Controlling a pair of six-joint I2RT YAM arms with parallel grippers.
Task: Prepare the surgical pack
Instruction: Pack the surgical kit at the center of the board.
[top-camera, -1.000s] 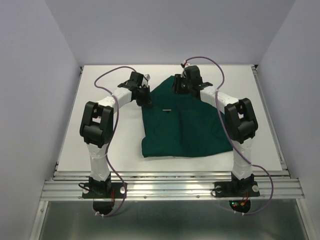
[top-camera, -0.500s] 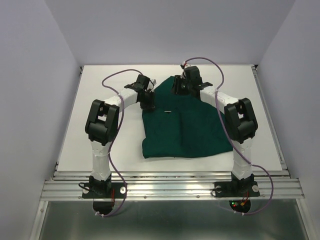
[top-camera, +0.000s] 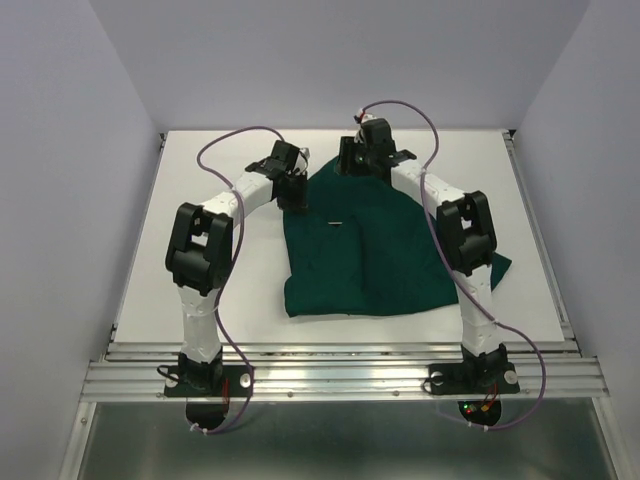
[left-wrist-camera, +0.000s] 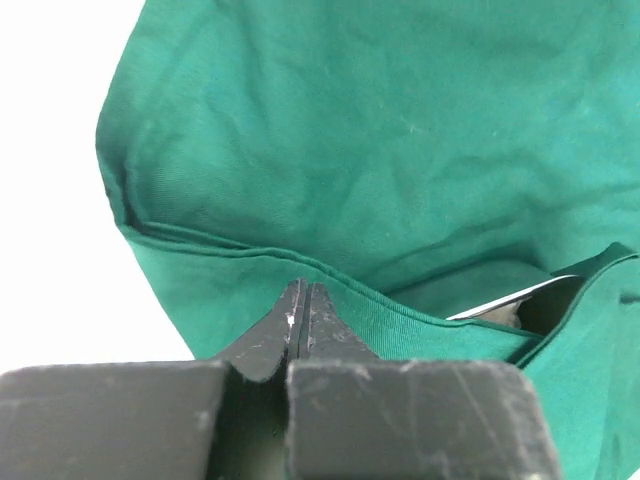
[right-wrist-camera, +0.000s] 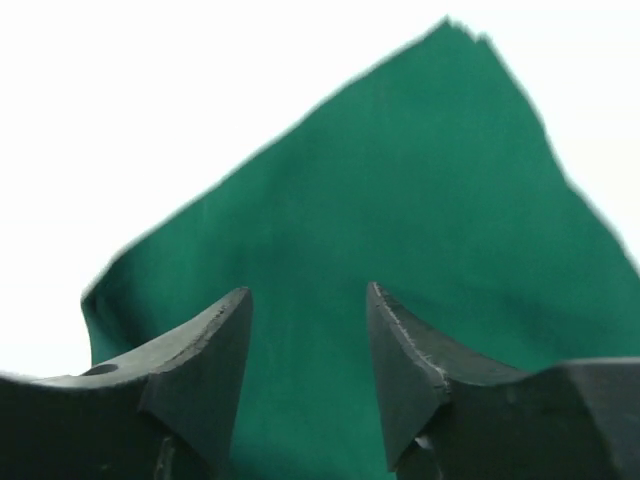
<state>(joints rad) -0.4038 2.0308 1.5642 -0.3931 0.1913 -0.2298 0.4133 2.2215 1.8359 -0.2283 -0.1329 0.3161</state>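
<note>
Green drape (top-camera: 370, 260) lies folded before us; our left gripper (left-wrist-camera: 302, 290) is clenched at its hem, our right gripper (right-wrist-camera: 306, 295) hangs released over its far corner.

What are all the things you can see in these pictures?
cloth: one, dark green, lying partly folded on the middle of the table.
metal piece: one, shiny silver, peeking out of a fold in the cloth; too hidden to tell what it is.
table: one, white, under everything.
rail: one, silver, along the table's near edge.
wires: two, purple, looping along the arms.
walls: three, pale, around the table.
left arm: one, white and black, reaching to the cloth's left side.
left gripper: one, black, shut, tips at the cloth's hem; cannot tell if it pinches it.
right arm: one, white and black, reaching across the cloth.
right gripper: one, black, open, at the cloth's far corner.
</note>
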